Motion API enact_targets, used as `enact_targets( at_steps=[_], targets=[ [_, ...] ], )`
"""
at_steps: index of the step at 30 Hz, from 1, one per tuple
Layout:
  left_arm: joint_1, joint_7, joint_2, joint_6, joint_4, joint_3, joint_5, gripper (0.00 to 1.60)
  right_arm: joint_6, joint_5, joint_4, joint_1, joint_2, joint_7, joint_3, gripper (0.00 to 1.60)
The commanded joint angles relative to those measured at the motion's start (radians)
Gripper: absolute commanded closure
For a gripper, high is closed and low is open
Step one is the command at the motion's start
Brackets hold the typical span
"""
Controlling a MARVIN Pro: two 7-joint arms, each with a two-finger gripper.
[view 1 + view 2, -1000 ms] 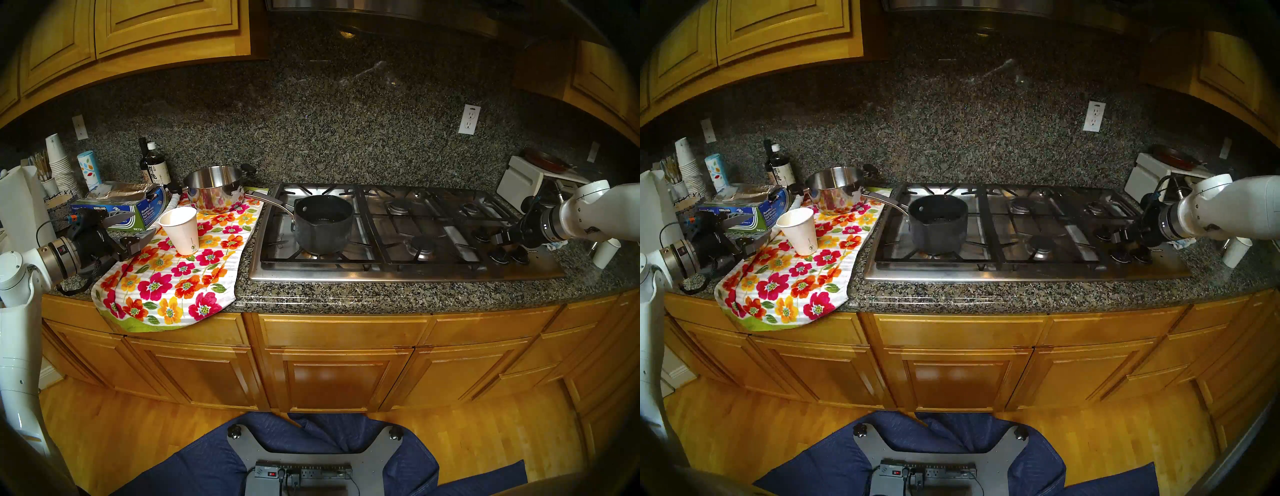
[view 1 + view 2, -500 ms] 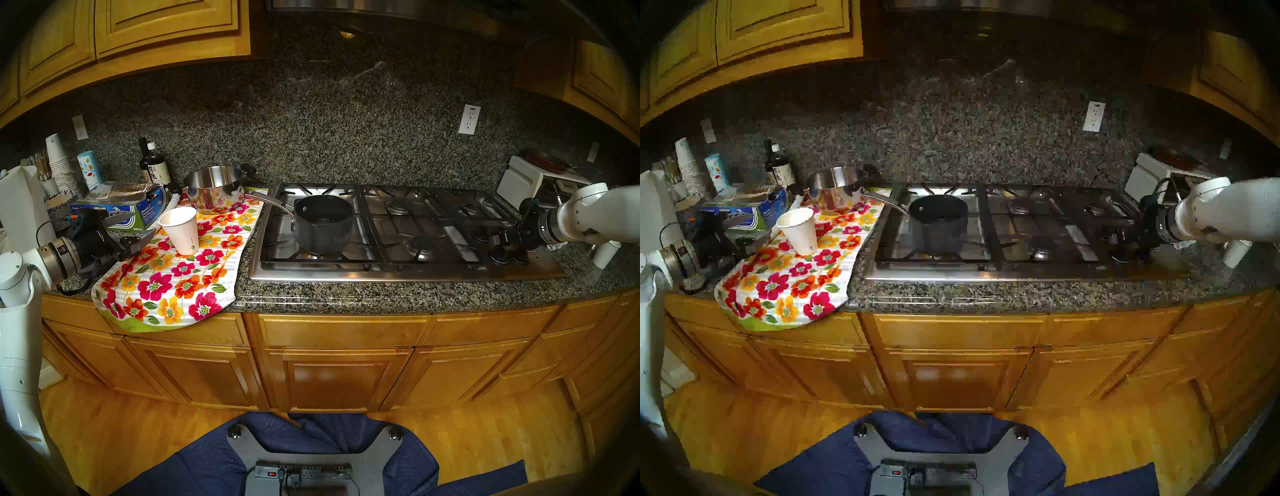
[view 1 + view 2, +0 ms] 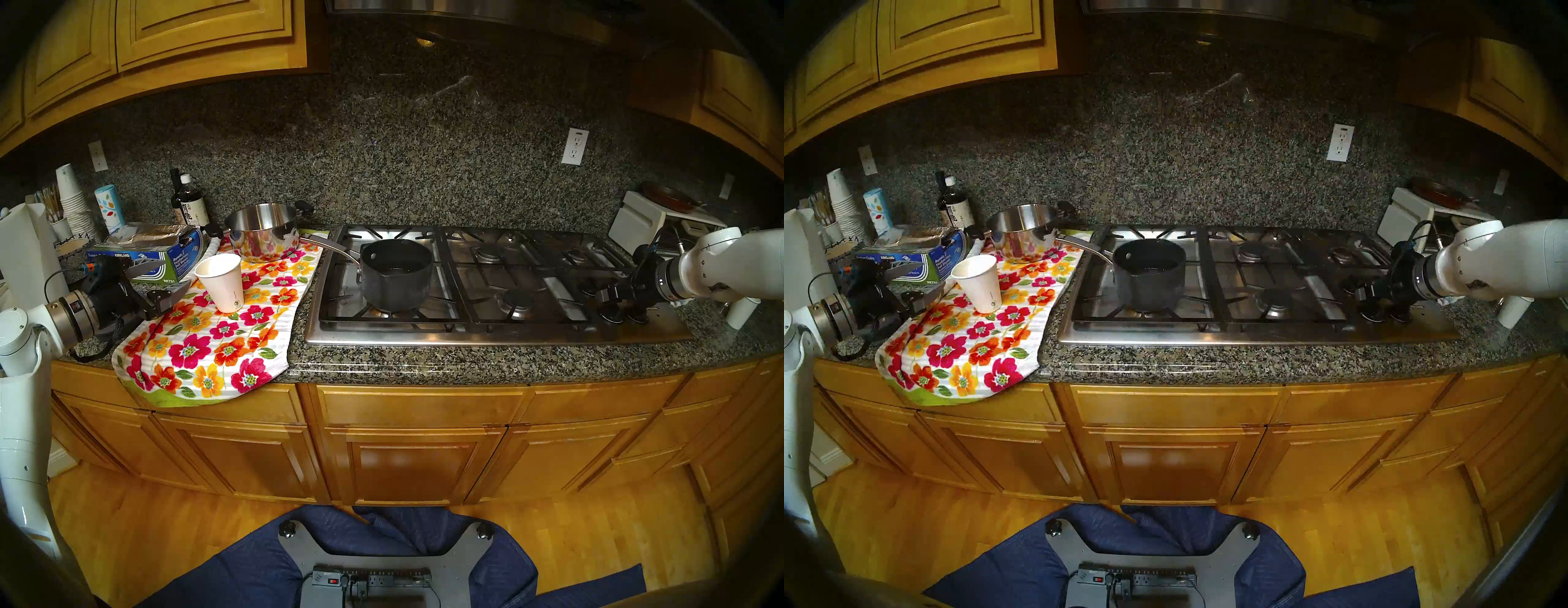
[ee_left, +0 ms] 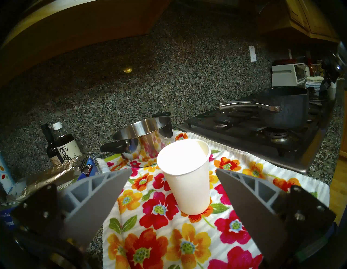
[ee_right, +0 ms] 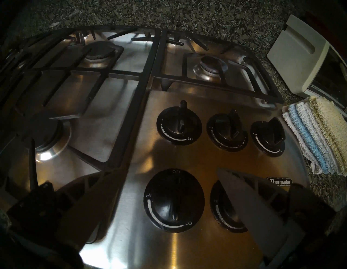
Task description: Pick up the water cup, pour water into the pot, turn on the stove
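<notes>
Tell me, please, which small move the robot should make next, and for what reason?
Probably lower the open right gripper onto the big black round knob, which points at OFF. The dark grey saucepan on the steel gas cooktop seems to hold water already; the white paper cup stands released before the open left gripper.

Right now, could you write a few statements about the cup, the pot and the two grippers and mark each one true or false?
1. The water cup stands upright on the floral towel. True.
2. The left gripper is shut on the water cup. False: its jaws are open, short of the cup on either side.
3. The pot sits on the stove, at its left end. True.
4. The right gripper hovers above the steel pot. False: it is open over the stove's knobs.
5. The pot's handle points toward the stove's knobs. False: it points left, toward the steel pot.
</notes>
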Motion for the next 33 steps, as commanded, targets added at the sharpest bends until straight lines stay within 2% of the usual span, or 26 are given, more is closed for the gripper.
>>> enact_targets(
  at_steps=[1,14,16,17,18,20,21,22,33],
  targets=[
    [-0.018,-0.002,0.011,-0.003,-0.021,-0.018,-0.011,0.00,-0.015,-0.004,0.034,-0.010,-0.015,0.005,0.025,0.00],
    [-0.018,-0.002,0.011,-0.003,-0.021,-0.018,-0.011,0.00,-0.017,-0.006,0.048,-0.022,-0.011,0.016,0.013,0.00],
    [-0.018,-0.002,0.011,-0.003,-0.021,-0.018,-0.011,0.00,-0.019,-0.008,0.051,-0.023,-0.010,0.021,0.012,0.40],
    [-0.018,-0.002,0.011,-0.003,-0.021,-0.018,-0.011,0.00,-0.022,-0.010,0.052,-0.026,-0.010,0.025,0.013,0.50],
    [-0.018,-0.002,0.011,-0.003,-0.021,-0.018,-0.011,0.00,-0.023,-0.011,0.053,-0.028,-0.010,0.027,0.013,0.88],
    [-0.018,-0.002,0.011,-0.003,-0.021,-0.018,-0.011,0.00,-0.024,-0.011,0.054,-0.030,-0.010,0.029,0.014,0.88],
    [-0.018,-0.002,0.011,-0.003,-0.021,-0.018,-0.011,0.00,-0.025,-0.011,0.054,-0.033,-0.011,0.030,0.016,1.46],
    [-0.018,-0.002,0.011,-0.003,-0.021,-0.018,-0.011,0.00,-0.028,-0.009,0.055,-0.040,-0.011,0.033,0.020,1.58],
    [-0.018,-0.002,0.011,-0.003,-0.021,-0.018,-0.011,0.00,-0.037,-0.003,0.050,-0.065,-0.014,0.038,0.037,1.60]
  ],
)
